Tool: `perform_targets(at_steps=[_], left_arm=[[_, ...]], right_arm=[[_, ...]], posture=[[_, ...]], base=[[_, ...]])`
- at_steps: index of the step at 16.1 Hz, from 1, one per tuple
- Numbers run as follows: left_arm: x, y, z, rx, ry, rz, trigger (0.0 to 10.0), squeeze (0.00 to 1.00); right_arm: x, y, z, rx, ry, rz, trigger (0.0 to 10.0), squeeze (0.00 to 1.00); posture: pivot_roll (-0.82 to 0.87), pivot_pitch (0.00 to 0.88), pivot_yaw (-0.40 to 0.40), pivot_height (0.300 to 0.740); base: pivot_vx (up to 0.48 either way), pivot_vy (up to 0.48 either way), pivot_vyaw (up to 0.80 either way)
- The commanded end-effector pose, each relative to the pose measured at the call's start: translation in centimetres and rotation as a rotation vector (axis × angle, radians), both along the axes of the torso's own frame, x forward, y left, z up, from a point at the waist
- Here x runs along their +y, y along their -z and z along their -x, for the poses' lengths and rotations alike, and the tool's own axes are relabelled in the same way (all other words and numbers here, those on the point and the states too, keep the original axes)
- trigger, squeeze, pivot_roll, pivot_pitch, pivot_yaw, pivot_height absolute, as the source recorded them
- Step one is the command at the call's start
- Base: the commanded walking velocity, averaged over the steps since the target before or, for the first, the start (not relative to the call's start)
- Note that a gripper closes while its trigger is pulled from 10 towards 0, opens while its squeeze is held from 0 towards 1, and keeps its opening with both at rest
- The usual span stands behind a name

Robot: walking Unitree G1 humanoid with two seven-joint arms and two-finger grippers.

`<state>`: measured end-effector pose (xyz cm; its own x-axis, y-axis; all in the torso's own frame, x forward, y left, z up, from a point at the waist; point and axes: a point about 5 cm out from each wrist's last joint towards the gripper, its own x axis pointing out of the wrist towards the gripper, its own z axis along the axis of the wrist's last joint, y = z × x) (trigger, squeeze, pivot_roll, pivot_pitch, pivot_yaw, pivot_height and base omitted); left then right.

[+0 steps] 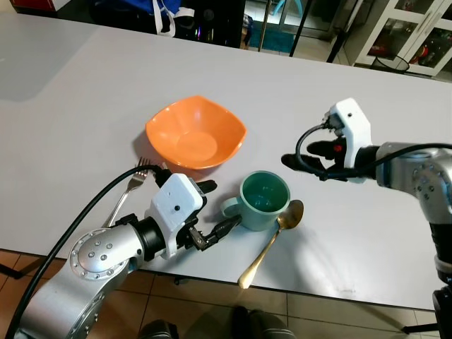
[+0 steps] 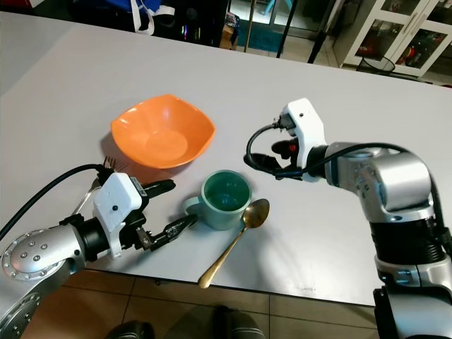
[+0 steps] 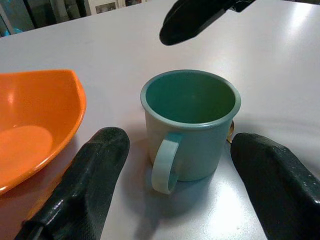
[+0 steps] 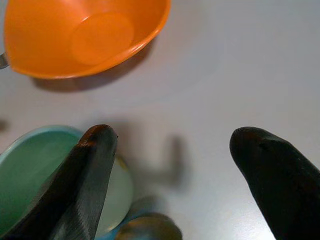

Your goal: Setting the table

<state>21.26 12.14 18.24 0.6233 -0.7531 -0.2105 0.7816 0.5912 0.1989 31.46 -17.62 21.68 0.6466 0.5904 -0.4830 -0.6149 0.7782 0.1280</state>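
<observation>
Left eye view: no readable writing or labels on anything. White desk (image 1: 85,85) carries an orange bowl (image 1: 195,132), empty, and just in front of it a teal mug (image 1: 264,200), also empty, handle turned toward the robot's left. A gold spoon (image 1: 272,241) lies touching the mug's right side, its handle end reaching the near desk edge. A fork (image 1: 129,191) lies at the bowl's left front, partly under the left arm. Left gripper (image 1: 210,210) sits released at the mug's handle side, one finger on either side of the handle, not touching. Right gripper (image 1: 300,162) hangs above the desk to the right of the mug, apart from it, fingers spread. Wide bare desk to the far left and behind the bowl.

Right eye view: same layout; open desk surface right of the spoon up to the near edge.

Left wrist view: mug upright between the two black fingers (image 3: 82,185), gap on both sides.

Right wrist view: bowl and mug rim below, fingers (image 4: 277,172) wide apart over bare desk.
</observation>
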Motion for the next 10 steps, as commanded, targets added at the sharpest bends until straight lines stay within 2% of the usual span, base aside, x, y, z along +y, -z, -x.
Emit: perform_targets(at_steps=[1, 5, 10], left_arm=[[-0.3, -0.1, 0.5, -0.008, 0.017, 0.000, 10.0, 0.00], [-0.3, -0.1, 0.5, -0.008, 0.013, 0.000, 10.0, 0.00], [-0.4, -0.1, 0.6, -0.003, 0.021, 0.000, 10.0, 0.00]], right_arm=[[-0.2, -0.2, 0.3, 0.011, -0.017, 0.003, 10.0, 0.00], [0.0, 0.9, 0.5, 0.031, -0.064, 0.118, 10.0, 0.00], [1.0, 1.2, 0.7, 0.070, -0.105, 0.080, 10.0, 0.00]], posture=[[-0.09, 0.156, -0.122, 0.740], [-0.09, 0.155, -0.128, 0.740], [-0.08, 0.156, -0.128, 0.740]], base=[[0.000, 0.000, 0.00], [0.000, 0.000, 0.00], [0.000, 0.000, 0.00]])
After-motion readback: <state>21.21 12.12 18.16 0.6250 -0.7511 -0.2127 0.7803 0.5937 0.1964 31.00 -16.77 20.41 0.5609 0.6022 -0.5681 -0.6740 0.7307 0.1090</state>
